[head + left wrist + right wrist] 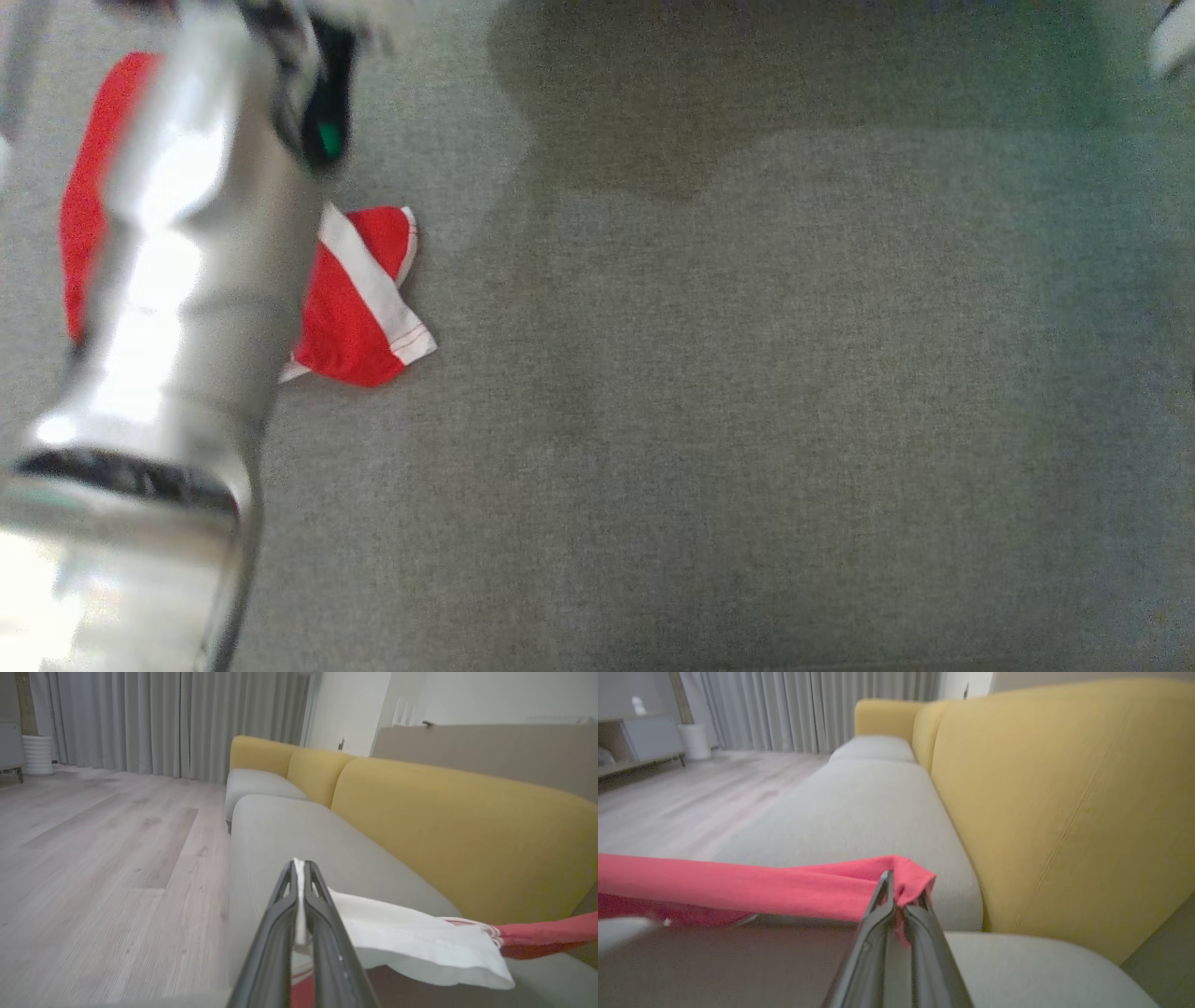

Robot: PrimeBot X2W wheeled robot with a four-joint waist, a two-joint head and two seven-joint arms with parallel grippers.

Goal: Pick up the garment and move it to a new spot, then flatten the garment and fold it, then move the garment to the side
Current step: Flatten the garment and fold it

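Observation:
The garment (359,308) is red with white trim and is held up by both my grippers, outside the head view; another red and white piece lies on the grey sofa seat (747,373) at the left of the head view. A pale forearm (177,280) crosses over it and hides most of it. In the left wrist view my left gripper (300,863) is shut on the garment's white trim (411,938), which trails right toward red cloth. In the right wrist view my right gripper (901,890) is shut on a red edge of the garment (761,886), which stretches away to the left just above the seat.
The yellow sofa backrest (444,826) runs along the right of both wrist views, with grey seat cushions (859,812) beside it. The wooden floor (93,858) and grey curtains (163,718) lie beyond. A low cabinet (644,737) stands far left.

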